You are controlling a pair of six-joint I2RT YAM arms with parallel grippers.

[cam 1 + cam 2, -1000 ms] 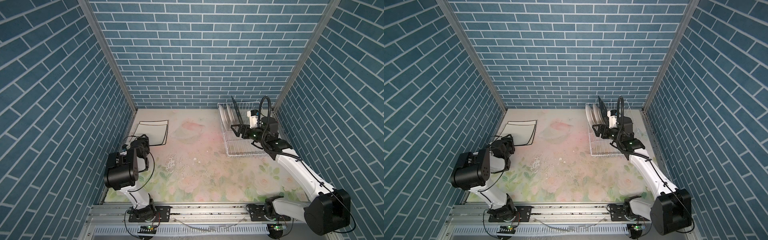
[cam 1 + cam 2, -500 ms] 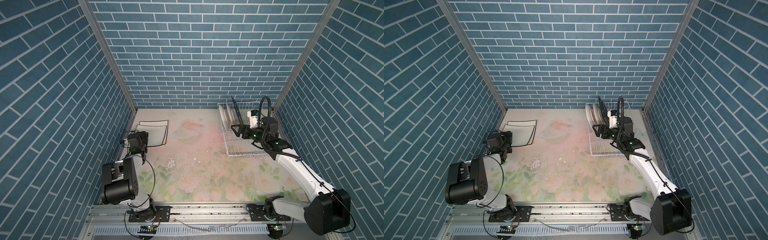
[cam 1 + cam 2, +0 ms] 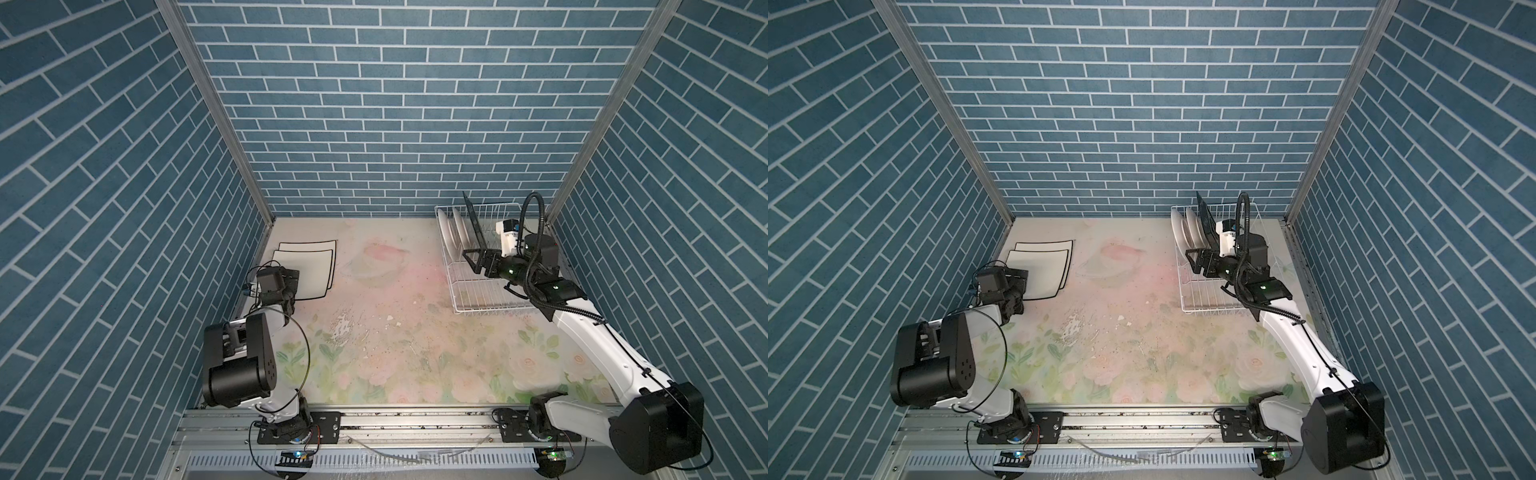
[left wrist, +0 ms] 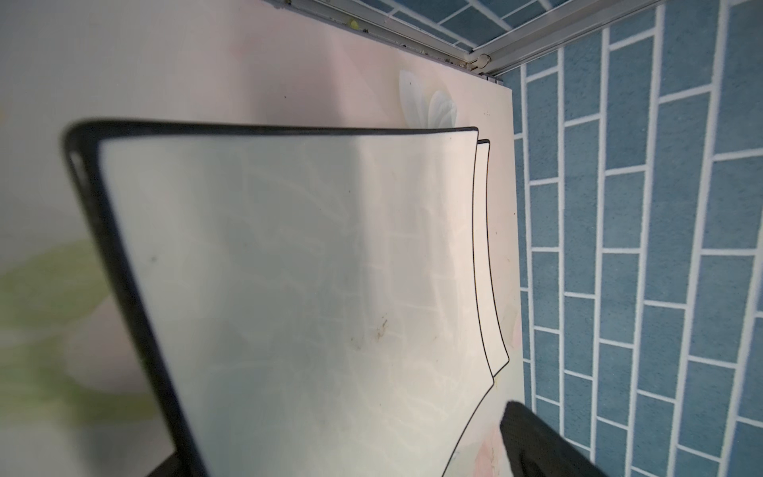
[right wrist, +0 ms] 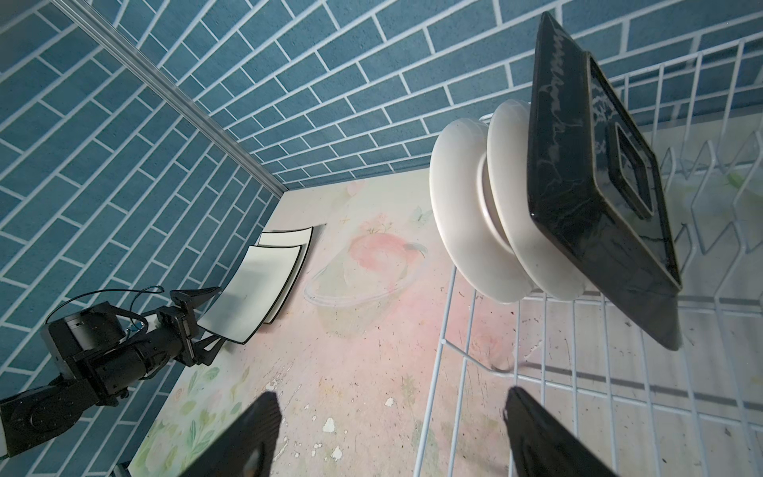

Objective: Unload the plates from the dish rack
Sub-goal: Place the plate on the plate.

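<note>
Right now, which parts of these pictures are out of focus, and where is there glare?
Left wrist view: the near corner of the upper white plate is blurred, its far edge sharp; its glaze faintly mirrors the brick wall. Right wrist view: the right gripper is soft at the frame edge; the black plate shows glossy streaks. Both top views: sharp, evenly lit.

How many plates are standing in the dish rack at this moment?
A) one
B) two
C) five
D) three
D: the right wrist view shows two round white plates and one black square plate standing upright, side by side, in the dish rack.
</note>
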